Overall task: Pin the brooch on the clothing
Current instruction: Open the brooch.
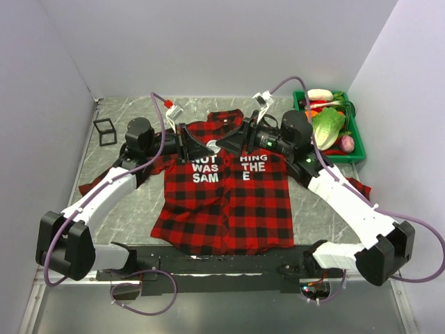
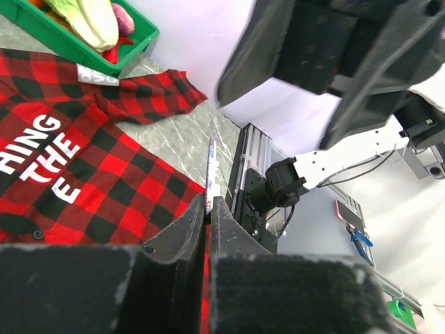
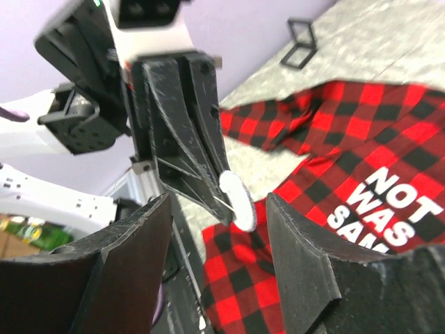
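Observation:
The red-and-black plaid shirt (image 1: 222, 202) lies flat on the table, white letters up; it also shows in the left wrist view (image 2: 83, 174) and the right wrist view (image 3: 389, 139). My left gripper (image 1: 207, 148) hovers above the collar area. It is shut on the brooch (image 3: 238, 202), a small pale round disc pinched by its pin at the fingertips (image 3: 208, 181). In the left wrist view the brooch (image 2: 213, 163) shows edge-on, sticking out of the shut gripper (image 2: 207, 203). My right gripper (image 1: 222, 144) faces the left one. It is open (image 3: 219, 209), one finger on each side of the brooch, not touching it.
A green tray (image 1: 357, 136) of vegetables stands at the back right, also in the left wrist view (image 2: 132, 45). A small black wire-frame cube (image 1: 106, 131) sits at the back left and shows in the right wrist view (image 3: 302, 42). White walls close in the table.

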Robot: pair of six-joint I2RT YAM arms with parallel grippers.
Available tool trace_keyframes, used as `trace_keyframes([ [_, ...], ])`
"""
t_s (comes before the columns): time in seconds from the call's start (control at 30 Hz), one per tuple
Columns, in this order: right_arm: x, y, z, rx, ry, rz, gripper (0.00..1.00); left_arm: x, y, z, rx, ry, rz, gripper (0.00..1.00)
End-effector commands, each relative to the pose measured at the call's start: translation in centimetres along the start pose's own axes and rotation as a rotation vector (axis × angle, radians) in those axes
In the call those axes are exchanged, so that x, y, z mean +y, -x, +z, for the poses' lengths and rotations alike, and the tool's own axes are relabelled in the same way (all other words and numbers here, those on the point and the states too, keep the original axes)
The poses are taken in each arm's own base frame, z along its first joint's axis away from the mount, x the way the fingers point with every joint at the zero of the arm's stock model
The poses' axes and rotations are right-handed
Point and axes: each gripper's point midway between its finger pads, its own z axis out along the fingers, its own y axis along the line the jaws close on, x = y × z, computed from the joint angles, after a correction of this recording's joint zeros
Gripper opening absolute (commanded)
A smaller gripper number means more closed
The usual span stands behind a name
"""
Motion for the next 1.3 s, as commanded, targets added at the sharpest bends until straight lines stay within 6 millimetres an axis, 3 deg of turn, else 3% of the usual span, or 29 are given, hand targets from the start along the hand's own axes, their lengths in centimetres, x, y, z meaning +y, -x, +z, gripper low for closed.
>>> trace_keyframes([
  [0.0,-0.2,2.0,-1.3,-0.078,-0.057,-0.056,0.65,0.0,1.9,0.3,-0.033,0.031,0.066,0.01],
  [0.1,-1.1,1.8,-1.2,-0.071,-0.096,-0.052,0.65,1.4,2.2,0.3,-0.042,0.11,0.065,0.01],
  [0.17,-2.2,1.0,-1.0,-0.048,-0.147,-0.033,0.65,3.6,1.8,-0.1,-0.026,0.234,0.045,0.01],
  [0.2,-2.9,0.5,-0.9,-0.033,-0.169,-0.026,0.64,5.7,3.3,-0.7,-0.066,0.377,0.06,0.01],
  [0.23,-3.4,0.0,-0.9,-0.018,-0.191,-0.019,0.64,7.4,3.3,-1.5,-0.056,0.48,0.089,0.01],
  [0.27,-3.7,-0.4,-0.9,-0.009,-0.207,-0.021,0.64,9.0,2.1,-2.6,-0.011,0.586,0.046,0.01],
  [0.3,-4.4,-0.7,-0.7,-0.004,-0.238,-0.017,0.64,10.3,2.8,-3.3,-0.005,0.667,0.06,0.01],
  [0.33,-4.7,-0.9,-0.7,0.0,-0.254,-0.015,0.64,12.6,3.2,-5.1,-0.008,0.828,0.099,0.01],
  [0.37,-5.2,-1.5,-0.7,0.023,-0.276,-0.007,0.64,13.7,2.2,-6.3,0.04,0.908,0.082,0.01],
  [0.47,-6.7,-2.5,-0.4,0.063,-0.356,-0.01,0.64,16.4,2.5,-8.4,0.081,1.088,0.105,0.01],
  [0.8,-9.8,-5.9,1.8,0.15,-0.426,-0.006,0.63,20.0,2.7,-8.8,0.182,1.223,0.057,0.01],
  [1.0,-11.7,-7.7,3.7,0.181,-0.436,0.018,0.63,22.8,0.1,-8.6,0.29,1.265,0.016,0.01],
  [1.17,-13.1,-8.8,5.8,0.21,-0.428,0.061,0.63,25.8,-2.8,-10.5,0.442,1.412,-0.037,0.01],
  [1.27,-14.3,-9.7,7.5,0.223,-0.426,0.086,0.63,27.4,-3.6,-10.0,0.501,1.427,-0.073,0.01],
])
